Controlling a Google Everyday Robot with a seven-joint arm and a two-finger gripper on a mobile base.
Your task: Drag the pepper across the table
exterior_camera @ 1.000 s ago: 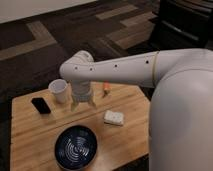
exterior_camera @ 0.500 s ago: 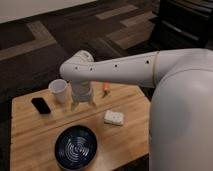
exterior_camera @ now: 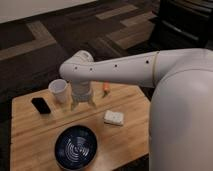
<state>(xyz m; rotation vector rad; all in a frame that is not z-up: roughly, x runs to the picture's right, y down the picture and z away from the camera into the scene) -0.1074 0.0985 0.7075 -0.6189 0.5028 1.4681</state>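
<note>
The pepper (exterior_camera: pixel 106 88) is small, slim and orange-red and lies near the far edge of the wooden table (exterior_camera: pixel 30 130), just below my arm. My gripper (exterior_camera: pixel 82 105) hangs over the table to the left of the pepper, right beside the white cup (exterior_camera: pixel 59 90), its fingertips well above the tabletop. It is apart from the pepper by about a hand's width. My white arm crosses the view from the right and hides part of the table's far edge.
A black phone (exterior_camera: pixel 40 105) lies at the left. A dark blue bowl (exterior_camera: pixel 76 147) sits at the front. A white rectangular block (exterior_camera: pixel 113 117) lies right of the middle. My body covers the table's right side.
</note>
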